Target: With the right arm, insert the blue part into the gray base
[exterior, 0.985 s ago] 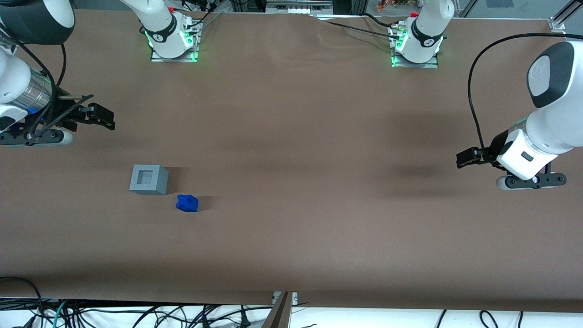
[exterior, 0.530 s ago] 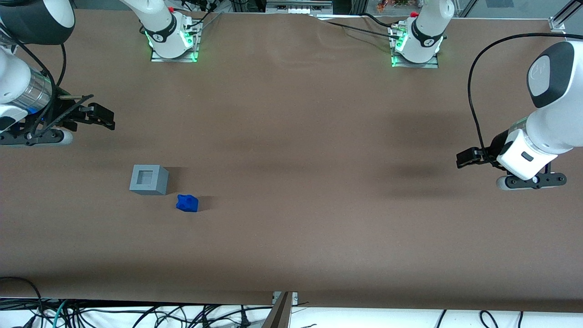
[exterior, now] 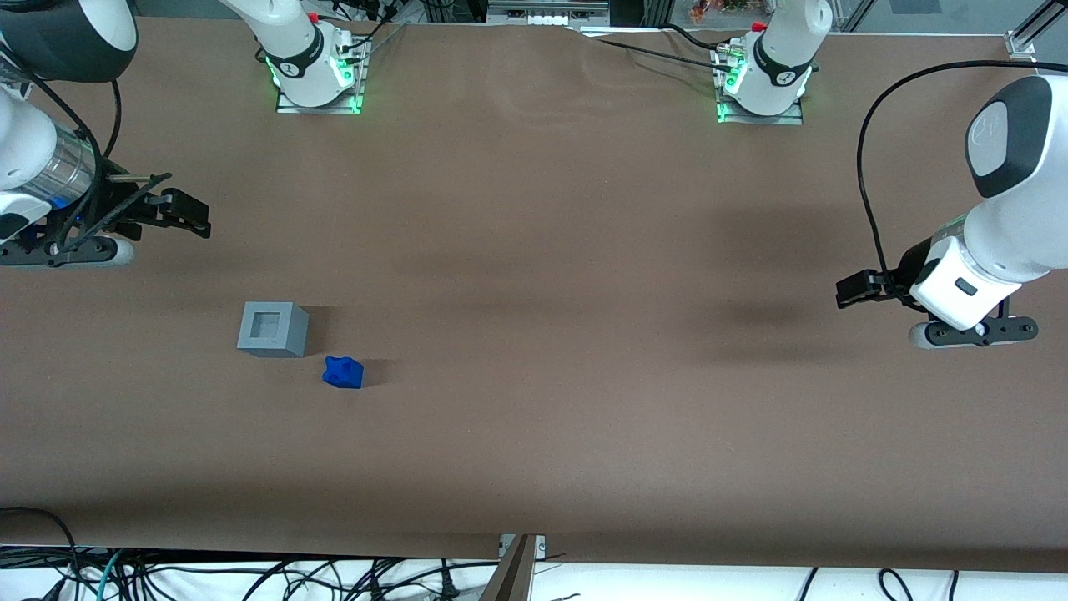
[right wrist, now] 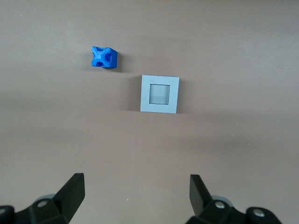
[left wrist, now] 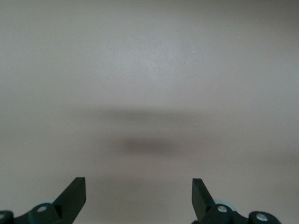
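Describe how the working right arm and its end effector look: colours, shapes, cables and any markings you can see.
The right arm is white with a dark gray joint cover and a shiny silver wrist ring. Thin black cables run along it. Its end effector is black, with two fingers that show as dark wedges in the wrist view. It hangs open above the table, farther from the front camera than the gray base. No markings are readable.

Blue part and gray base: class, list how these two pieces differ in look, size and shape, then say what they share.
The blue part is bright blue; the gray base is light gray. The blue part is smaller than the gray base. The blue part is irregular and notched; the gray base is a plain cube with a square recess facing up. Both rest apart on the brown table, untouched; the right arm's claw hangs open, away from them.
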### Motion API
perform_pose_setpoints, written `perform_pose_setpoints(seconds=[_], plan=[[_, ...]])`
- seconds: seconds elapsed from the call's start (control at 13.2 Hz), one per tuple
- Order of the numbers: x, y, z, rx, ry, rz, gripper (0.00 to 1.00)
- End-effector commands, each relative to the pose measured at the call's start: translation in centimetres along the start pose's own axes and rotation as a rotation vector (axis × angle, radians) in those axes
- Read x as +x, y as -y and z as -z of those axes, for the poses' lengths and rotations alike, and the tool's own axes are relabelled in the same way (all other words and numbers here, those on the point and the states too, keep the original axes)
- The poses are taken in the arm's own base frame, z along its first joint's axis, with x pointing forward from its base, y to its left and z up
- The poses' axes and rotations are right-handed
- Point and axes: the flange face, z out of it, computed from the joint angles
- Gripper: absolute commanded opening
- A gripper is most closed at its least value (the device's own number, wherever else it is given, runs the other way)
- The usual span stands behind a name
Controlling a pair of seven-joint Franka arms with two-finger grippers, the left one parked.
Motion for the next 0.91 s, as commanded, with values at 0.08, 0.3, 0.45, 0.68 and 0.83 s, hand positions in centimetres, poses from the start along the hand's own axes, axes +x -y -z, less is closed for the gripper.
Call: perform_pose_setpoints(seconds=[0.08,0.3,0.45,0.68,0.83], plan=[[0.3,0.0,-0.4,0.004,0.004,0.010,0.99],[2.8,0.6,-3.9,0.032,0.000,0.000,0.99],[5.3,1.5,-7.5,0.043,-0.016,-0.013,0.99],[9.5,5.0,-16.5,0.084,-0.034,-0.091,0.99],[11.2,8.5,-21.7,0.078,-0.071,-0.149,0.99]])
